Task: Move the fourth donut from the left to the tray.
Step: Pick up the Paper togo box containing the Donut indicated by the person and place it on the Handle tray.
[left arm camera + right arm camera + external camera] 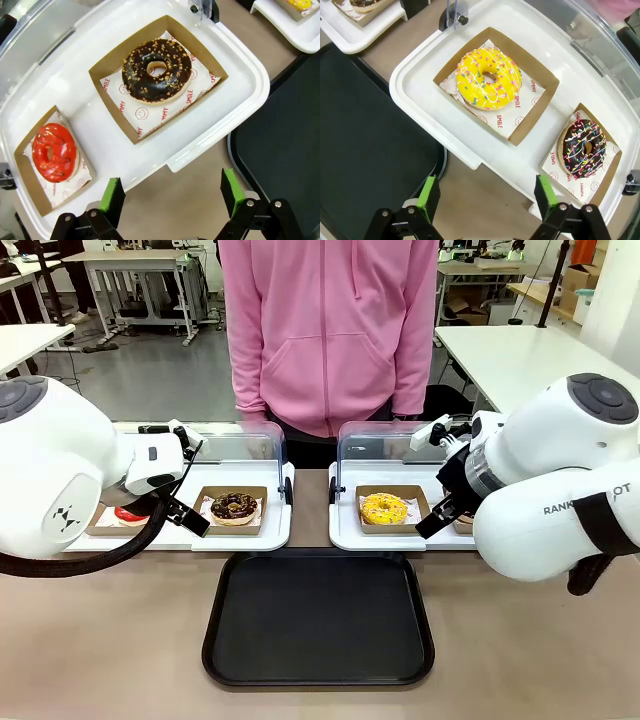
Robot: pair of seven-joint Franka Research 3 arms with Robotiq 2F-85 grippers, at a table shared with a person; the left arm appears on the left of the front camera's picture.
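The fourth donut (584, 148), dark chocolate with pink and white stripes and coloured sprinkles, lies in its brown cardboard holder at the outer end of the right white tray (470, 145). My right gripper (487, 192) hangs open above that tray's near rim, empty, with the donut ahead and off to one side of it. In the front view the right arm hides this donut. The black tray (318, 615) lies flat between the arms at the table's near side. My left gripper (172, 192) is open and empty over the near rim of the left white tray (210, 130).
A yellow sprinkled donut (489, 79) sits beside the fourth one. The left white tray holds a red donut (54, 151) and a chocolate donut with tan sprinkles (157, 70). Clear domed lids (240, 445) stand open behind both trays. A person in a pink hoodie (330, 330) stands across the table.
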